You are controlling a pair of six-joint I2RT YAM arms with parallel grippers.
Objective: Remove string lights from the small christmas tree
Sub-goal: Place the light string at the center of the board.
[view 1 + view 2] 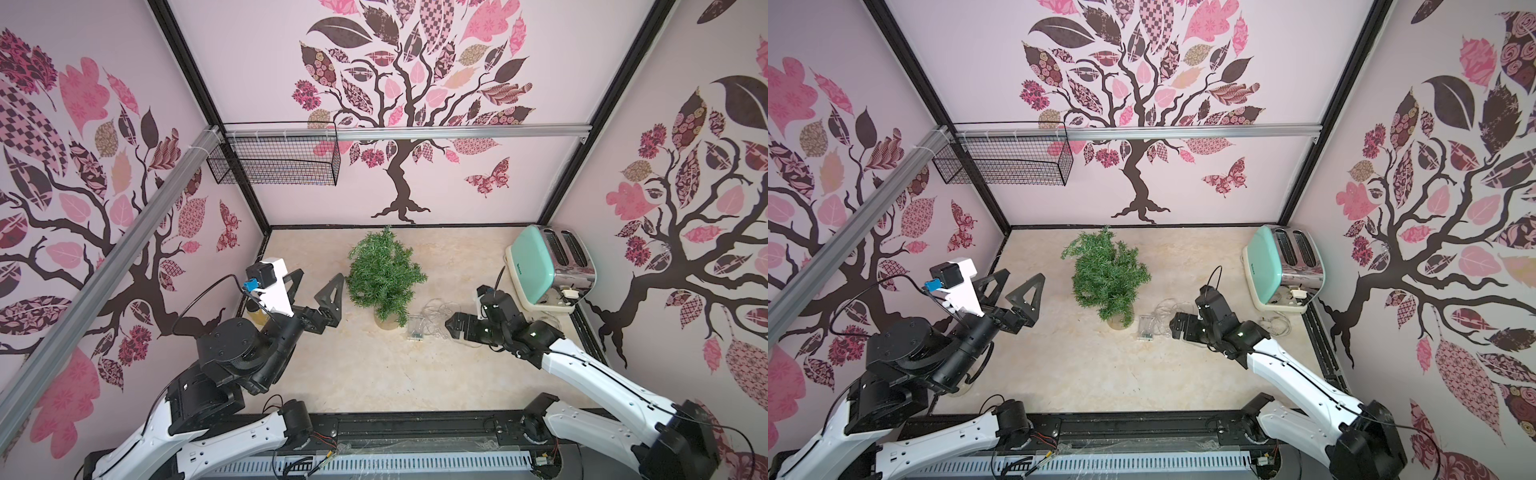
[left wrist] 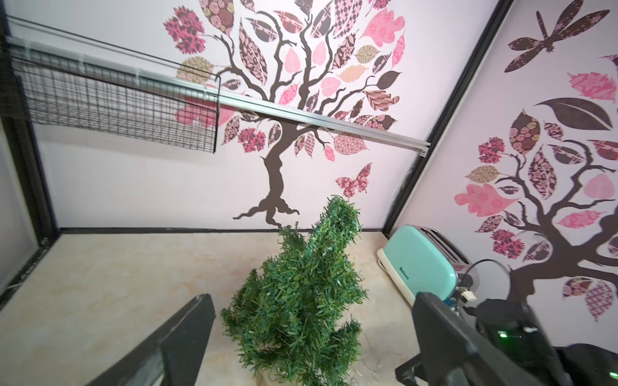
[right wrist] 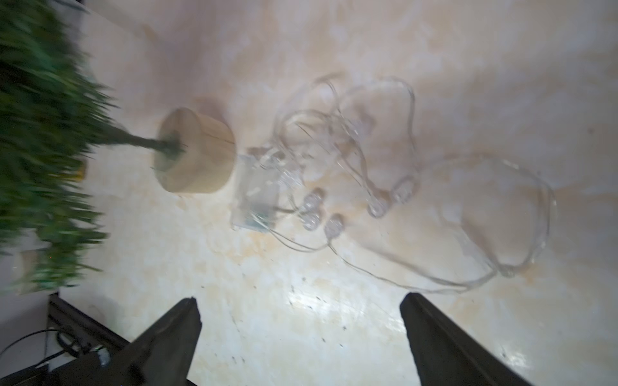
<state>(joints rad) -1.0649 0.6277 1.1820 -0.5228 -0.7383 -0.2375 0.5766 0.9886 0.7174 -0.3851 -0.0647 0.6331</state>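
The small christmas tree (image 1: 384, 276) (image 1: 1106, 278) stands upright on its round tan base (image 3: 197, 153) mid-table, with no wire showing on its branches. The string lights (image 1: 434, 318) (image 1: 1163, 313) (image 3: 368, 173) lie in a loose tangle on the table right of the base. Their clear battery box (image 3: 257, 194) rests against it. My right gripper (image 1: 451, 328) (image 3: 299, 299) hovers low just right of the tangle, open and empty. My left gripper (image 1: 320, 276) (image 2: 314, 297) is raised left of the tree (image 2: 301, 300), open wide, holding nothing.
A mint-green toaster (image 1: 540, 266) (image 2: 418, 264) stands at the back right with a pale cord on the table beside it. A black wire basket (image 1: 274, 158) hangs on the back wall's rail. A yellowish jar (image 1: 255, 313) sits behind my left arm by the left wall.
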